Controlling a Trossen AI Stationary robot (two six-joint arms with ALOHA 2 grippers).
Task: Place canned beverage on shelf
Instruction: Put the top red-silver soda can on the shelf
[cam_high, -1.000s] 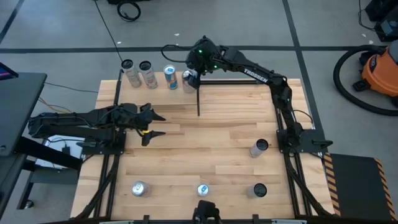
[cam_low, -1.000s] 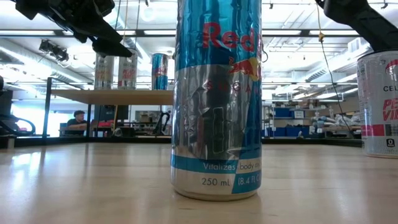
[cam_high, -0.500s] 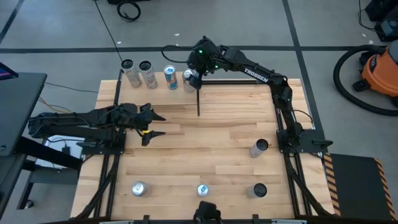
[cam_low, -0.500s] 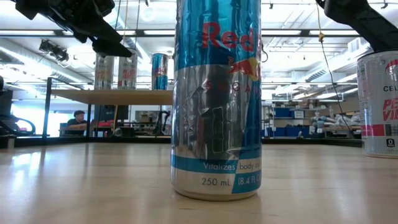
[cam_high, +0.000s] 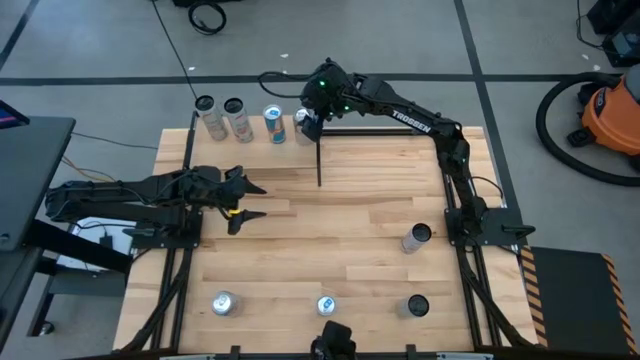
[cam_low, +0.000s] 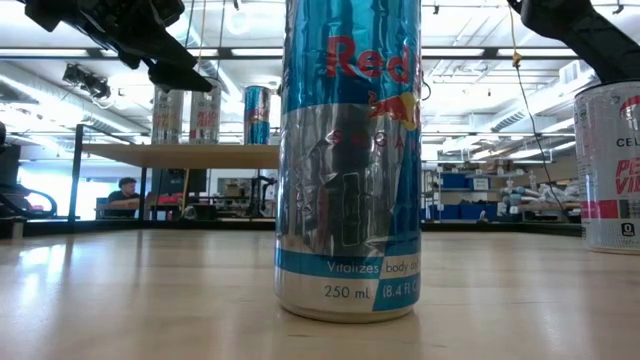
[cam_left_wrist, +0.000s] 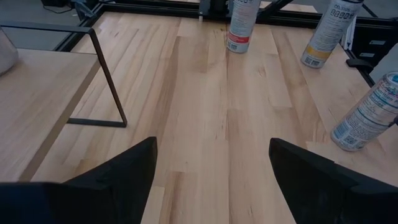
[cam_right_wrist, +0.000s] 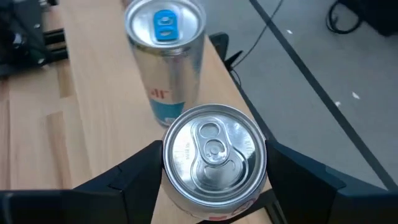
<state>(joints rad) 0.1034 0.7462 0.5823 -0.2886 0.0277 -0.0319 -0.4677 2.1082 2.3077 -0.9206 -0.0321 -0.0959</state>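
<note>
While right claw (cam_right_wrist: 214, 177) straddles silver can (cam_right_wrist: 214, 155) on shelf (cam_high: 255, 150), grip undeterminable | blue-tab can (cam_right_wrist: 165, 56) beside | left claw (cam_left_wrist: 211, 168) open above surface (cam_left_wrist: 236, 124).

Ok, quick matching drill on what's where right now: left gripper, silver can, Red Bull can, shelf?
Things:
1. left gripper
2. silver can
3. Red Bull can
4. shelf

Places or states:
A. far left corner of the table
B. between the right gripper fingers
C. near edge, middle, right before the low camera
D. open, over the table's left side

Pairs: 1-D, 2-B, 3-C, 4-A
</note>
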